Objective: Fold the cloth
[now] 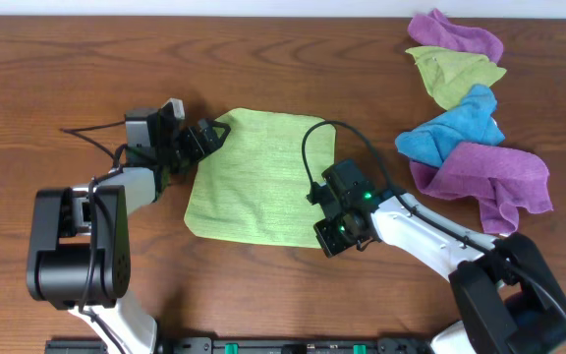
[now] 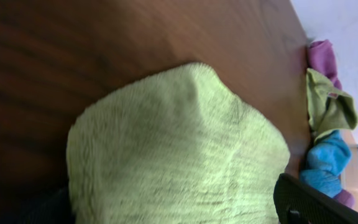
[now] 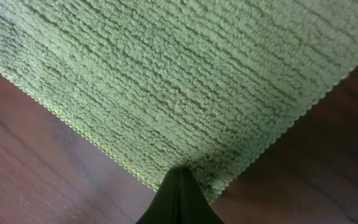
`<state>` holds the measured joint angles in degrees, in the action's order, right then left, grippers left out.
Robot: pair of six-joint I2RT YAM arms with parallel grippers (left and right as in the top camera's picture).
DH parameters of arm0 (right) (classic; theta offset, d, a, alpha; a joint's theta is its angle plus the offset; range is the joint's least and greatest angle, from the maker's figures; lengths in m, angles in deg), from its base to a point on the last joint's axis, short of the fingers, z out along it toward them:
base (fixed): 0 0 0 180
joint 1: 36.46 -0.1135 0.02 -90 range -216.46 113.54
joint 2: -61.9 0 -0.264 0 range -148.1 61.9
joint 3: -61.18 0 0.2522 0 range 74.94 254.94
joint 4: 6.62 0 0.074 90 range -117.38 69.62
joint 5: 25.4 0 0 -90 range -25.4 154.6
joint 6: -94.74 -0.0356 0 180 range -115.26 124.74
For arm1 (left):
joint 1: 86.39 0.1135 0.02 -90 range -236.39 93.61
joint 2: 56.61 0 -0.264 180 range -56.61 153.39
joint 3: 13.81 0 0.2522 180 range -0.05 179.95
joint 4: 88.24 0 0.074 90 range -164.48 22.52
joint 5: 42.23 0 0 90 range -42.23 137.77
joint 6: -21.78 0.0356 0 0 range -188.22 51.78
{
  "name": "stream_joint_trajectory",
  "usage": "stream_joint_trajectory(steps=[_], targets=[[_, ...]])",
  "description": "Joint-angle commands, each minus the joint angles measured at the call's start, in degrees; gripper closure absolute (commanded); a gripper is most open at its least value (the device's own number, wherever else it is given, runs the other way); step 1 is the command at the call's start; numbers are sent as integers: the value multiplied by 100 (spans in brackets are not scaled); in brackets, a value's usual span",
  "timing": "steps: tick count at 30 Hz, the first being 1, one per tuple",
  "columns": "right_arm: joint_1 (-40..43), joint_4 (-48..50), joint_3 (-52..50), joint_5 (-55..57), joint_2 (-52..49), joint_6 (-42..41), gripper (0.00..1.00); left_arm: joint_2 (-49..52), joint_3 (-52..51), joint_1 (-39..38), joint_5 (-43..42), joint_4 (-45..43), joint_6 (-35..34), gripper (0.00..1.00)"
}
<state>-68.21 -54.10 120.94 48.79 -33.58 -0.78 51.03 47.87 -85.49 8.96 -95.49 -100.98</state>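
The brown wooden surface [image 1: 86,59] carries the green cloth [image 1: 263,177], which lies open and nearly flat at its middle, unfolded. A heap of spare cloths [image 1: 470,128], purple, green and blue, sits well apart at the far right.

My left pincer [image 1: 209,135] is at the cloth's far left corner and my right pincer [image 1: 334,228] at its near right corner, so I am placed on opposite corners. The right one is closed, its black fingertips [image 3: 179,196] meeting in a point right on the stitched hem [image 3: 92,134]. I judge it has pinched the edge. The left is open, not clamped.

The risk I see is a shallow bite. The right tips sit on the very rim of the hem, so a quick lift could pull the fabric free. If the left stays open, that corner would stay down and the fold would go crooked.

Only the overhead view shows both corners and the whole outline. Only the right wrist view shows how little fabric is between my tips. The left wrist view shows the cloth humped up close to the lens beside one finger [image 2: 316,202], a bulge the overhead barely hints at.
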Motion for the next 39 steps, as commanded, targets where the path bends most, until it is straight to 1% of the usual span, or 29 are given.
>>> stream_joint_trajectory(steps=[1, 6, 11, 16, 25, 28, 31, 39], targets=[[-155, -262, -424, 361, -332, -90, 98, 59, 382, -20, -127, -2, 151, 5], [-208, -326, -424, 404, -332, -87, 99, 59, 758, -15, -129, 22, 297, 5], [-208, -326, -422, 404, -332, -90, 98, 59, 828, -9, -186, 149, 376, 5], [-208, -330, -422, 402, -332, -129, 99, 59, 874, 120, -492, 227, 452, 4], [-203, -341, -422, 402, -332, -129, 98, 59, 890, 426, -516, 831, 1099, 5], [-203, -339, -422, 402, -332, -129, 99, 59, 890, 431, -514, 1213, 1504, 4], [-203, -334, -422, 402, -332, -127, 99, 70, 887, 415, -511, 1375, 1659, 5], [-203, -339, -422, 400, -332, -127, 99, 315, 887, 417, -435, 1274, 1641, 5]])
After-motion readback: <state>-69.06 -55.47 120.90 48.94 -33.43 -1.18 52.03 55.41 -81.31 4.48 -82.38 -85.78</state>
